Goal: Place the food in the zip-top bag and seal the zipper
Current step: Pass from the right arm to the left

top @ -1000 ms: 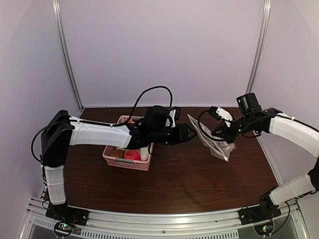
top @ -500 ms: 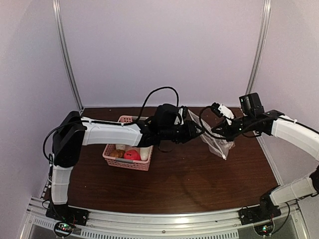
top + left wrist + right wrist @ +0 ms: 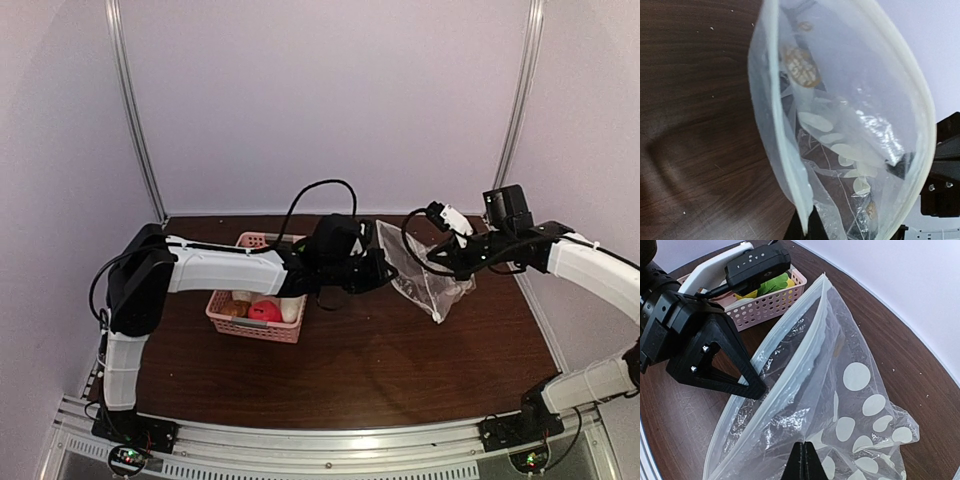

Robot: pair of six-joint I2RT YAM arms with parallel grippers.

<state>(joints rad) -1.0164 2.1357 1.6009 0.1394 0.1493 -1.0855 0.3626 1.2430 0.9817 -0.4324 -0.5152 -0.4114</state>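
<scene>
Tugs could yank the zip-top bag [image 3: 425, 272] from my left gripper [image 3: 807, 229] and right gripper [image 3: 802, 460], both clamped on it.

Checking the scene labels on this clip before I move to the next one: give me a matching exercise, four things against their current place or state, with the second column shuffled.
Things:
1. zip-top bag
2. pink basket
3. red toy food
4. left gripper

Place or state:
A. lies inside the basket
B. shut on the bag's rim
C. stands on the table, toys inside
D. clear and dotted, mouth spread open

Pairs: 1-D, 2-C, 3-A, 4-B
</scene>
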